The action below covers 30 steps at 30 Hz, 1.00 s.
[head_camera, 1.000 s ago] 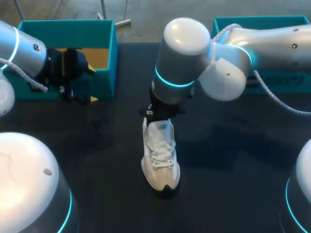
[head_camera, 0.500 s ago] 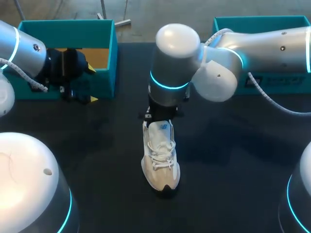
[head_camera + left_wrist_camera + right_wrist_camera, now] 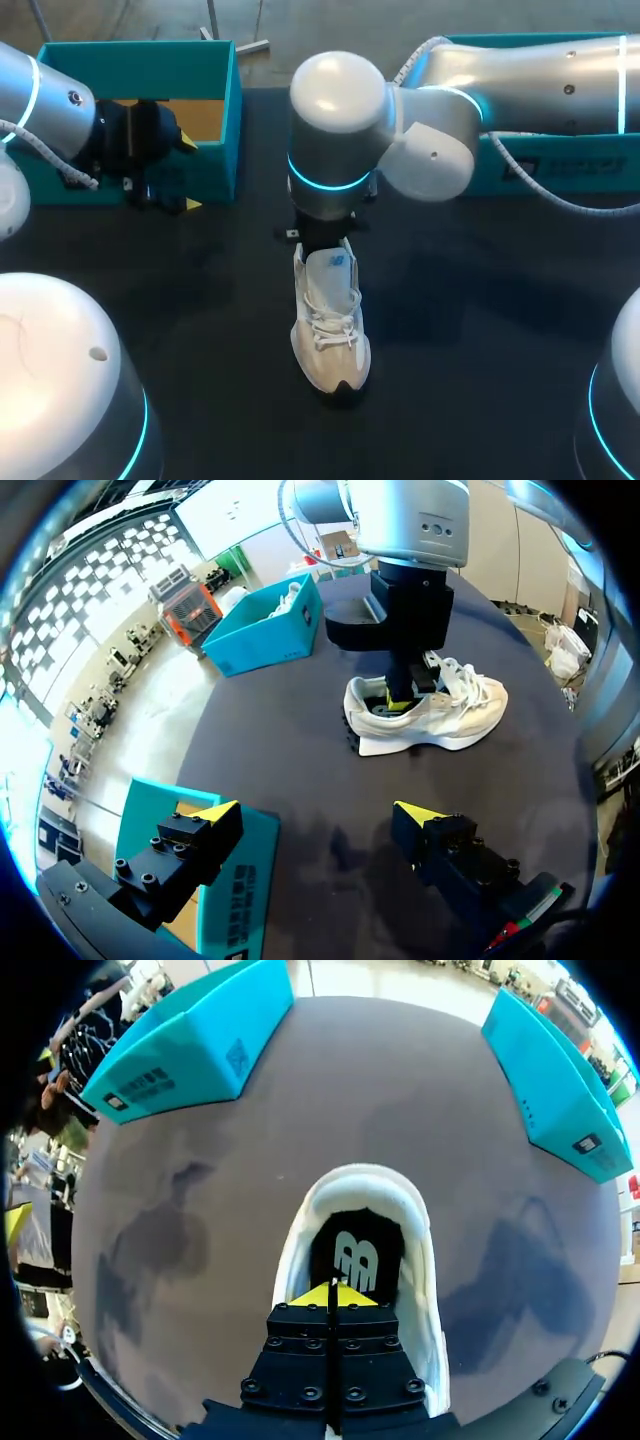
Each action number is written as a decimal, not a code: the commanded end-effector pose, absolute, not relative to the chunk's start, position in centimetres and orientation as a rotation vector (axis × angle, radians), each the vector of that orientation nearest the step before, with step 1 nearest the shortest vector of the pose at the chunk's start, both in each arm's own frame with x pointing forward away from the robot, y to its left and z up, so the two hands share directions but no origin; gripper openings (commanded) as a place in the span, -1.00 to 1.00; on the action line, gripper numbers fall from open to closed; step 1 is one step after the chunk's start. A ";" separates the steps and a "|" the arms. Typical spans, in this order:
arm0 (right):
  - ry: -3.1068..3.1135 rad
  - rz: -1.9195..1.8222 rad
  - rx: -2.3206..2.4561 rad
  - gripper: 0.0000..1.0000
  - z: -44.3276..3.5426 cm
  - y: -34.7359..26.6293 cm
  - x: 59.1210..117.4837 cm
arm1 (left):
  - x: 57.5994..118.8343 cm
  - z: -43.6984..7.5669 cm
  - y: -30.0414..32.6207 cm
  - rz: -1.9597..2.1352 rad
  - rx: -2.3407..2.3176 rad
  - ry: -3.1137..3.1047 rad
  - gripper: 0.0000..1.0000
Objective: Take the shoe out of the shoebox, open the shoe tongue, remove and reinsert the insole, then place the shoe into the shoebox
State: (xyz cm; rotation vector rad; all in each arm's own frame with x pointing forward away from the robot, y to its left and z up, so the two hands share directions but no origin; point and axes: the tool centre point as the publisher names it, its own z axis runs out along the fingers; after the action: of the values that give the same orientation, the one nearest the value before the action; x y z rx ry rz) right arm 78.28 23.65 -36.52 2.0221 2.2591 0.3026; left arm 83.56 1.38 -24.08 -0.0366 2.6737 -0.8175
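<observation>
My right gripper (image 3: pixel 335 1295) had its two fingers pressed together, the yellow tips meeting in one point, and I could see nothing held between them. It stood down inside the opening of the shoe (image 3: pixel 330 330), on the tongue side. Just ahead of the tips lay the dark insole (image 3: pixel 356 1255) with a pale mark on it. The white padded collar of the shoe ran along both sides of the gripper and closed at the heel ahead of it. The shoe stood upright on its sole on the dark table (image 3: pixel 200 300), with the heel end under the right arm (image 3: pixel 340 130) and the toe pointing away from it, toward the near edge of the table. Farther ahead of this gripper, well apart from the shoe, stood two teal boxes, one at each side: the left shoebox (image 3: pixel 190 1045) and the right shoebox (image 3: pixel 550 1075).

My left gripper (image 3: pixel 318 815) had its fingers wide apart and held nothing. One finger hung over the wall of the left shoebox, the other over the bare table. The shoe was well ahead of this gripper, turned side-on to it, and the right shoebox stood beyond the shoe
</observation>
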 end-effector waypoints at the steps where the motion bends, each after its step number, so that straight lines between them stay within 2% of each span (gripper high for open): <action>1: 2.275 0.337 2.033 -1.00 -38.3 23.5 79.1 | 83.5 -24.1 1.4 -0.812 -0.037 2.675 1.00; 19: 2.280 0.322 2.070 -1.00 -41.0 22.4 79.3 | 83.5 -24.1 1.4 -0.812 -0.037 2.675 1.00; 30: 2.253 0.320 1.980 -1.00 -38.1 22.3 79.6 | 83.5 -24.1 1.4 -0.812 -0.037 2.675 1.00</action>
State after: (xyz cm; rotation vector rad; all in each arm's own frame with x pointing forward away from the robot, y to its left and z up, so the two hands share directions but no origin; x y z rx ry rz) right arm 79.84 22.45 -38.96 1.9887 2.2646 0.3276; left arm 83.57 1.38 -24.08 -0.0368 2.6737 -0.8175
